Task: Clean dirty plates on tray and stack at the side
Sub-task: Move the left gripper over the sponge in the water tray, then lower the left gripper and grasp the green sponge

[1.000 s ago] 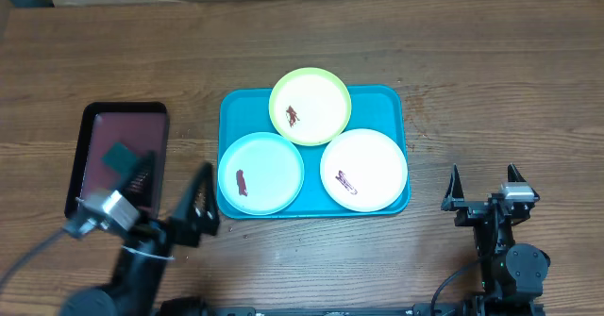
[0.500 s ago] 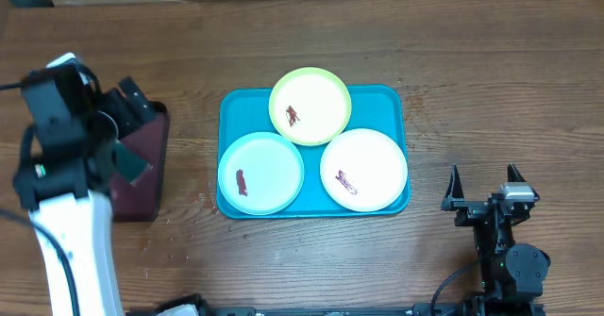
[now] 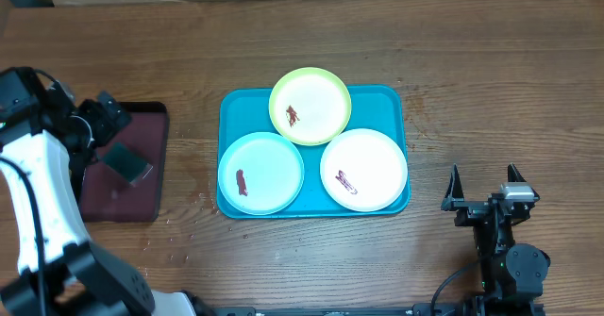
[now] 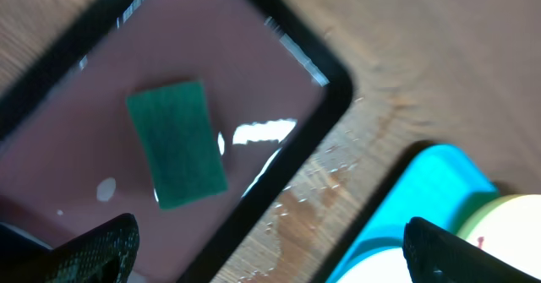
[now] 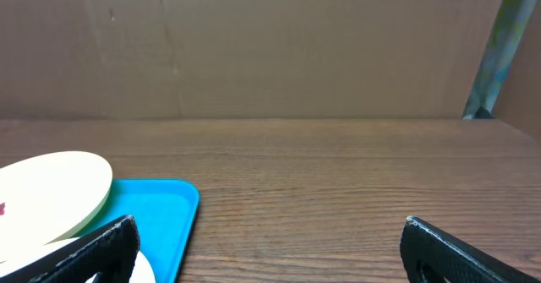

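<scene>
Far to the left of the teal tray (image 3: 236, 104), the left gripper (image 4: 275, 253) hangs over a small dark red tray (image 3: 123, 191) with a black rim. Its two fingers are spread wide apart and they hold nothing. A green sponge (image 3: 126, 161) lies flat inside that small tray, and it is not touching the fingers. Some water drops shine on the wooden table (image 3: 472, 52) between the small tray and the teal tray. The teal tray sits flat on the table, and all three plates rest on it. The light blue plate (image 3: 260, 172) is at the tray's front left corner. The yellow-green plate (image 3: 310, 106) is at the middle of the tray's back edge and sticks out a little over the rim. The white plate (image 3: 364, 169) is at the tray's front right corner. The three plates sit close together, and each one has a small red-brown smear on it. To the right of the teal tray, near its front corner, the right gripper (image 3: 483, 186) waits well above the table. Its fingers are wide apart too, and there is nothing between them.
</scene>
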Robot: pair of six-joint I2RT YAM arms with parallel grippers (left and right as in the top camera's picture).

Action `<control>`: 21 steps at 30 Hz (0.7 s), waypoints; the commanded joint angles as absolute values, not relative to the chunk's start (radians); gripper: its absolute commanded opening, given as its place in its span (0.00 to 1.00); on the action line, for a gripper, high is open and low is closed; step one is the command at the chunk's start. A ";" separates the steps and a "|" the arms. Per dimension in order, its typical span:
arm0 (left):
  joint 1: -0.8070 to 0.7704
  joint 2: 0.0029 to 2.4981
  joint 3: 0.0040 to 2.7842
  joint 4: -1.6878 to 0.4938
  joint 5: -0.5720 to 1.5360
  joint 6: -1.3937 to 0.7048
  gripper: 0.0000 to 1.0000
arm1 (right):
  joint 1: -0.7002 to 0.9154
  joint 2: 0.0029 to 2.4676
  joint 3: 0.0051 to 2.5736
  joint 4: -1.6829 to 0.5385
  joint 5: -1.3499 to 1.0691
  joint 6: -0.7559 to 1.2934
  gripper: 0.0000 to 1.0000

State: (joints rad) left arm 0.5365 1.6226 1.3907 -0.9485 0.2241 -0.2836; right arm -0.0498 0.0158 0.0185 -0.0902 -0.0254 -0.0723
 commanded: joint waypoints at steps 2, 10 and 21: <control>0.537 1.720 1.412 -0.996 0.034 -0.388 1.00 | -0.044 0.014 0.008 -0.084 -0.020 -0.076 1.00; 0.538 1.898 1.412 -1.014 -0.009 -0.420 1.00 | -0.044 0.014 0.008 -0.084 -0.020 -0.076 1.00; 0.537 2.040 1.412 -0.904 0.023 -0.415 1.00 | -0.044 0.014 0.008 -0.084 -0.020 -0.076 1.00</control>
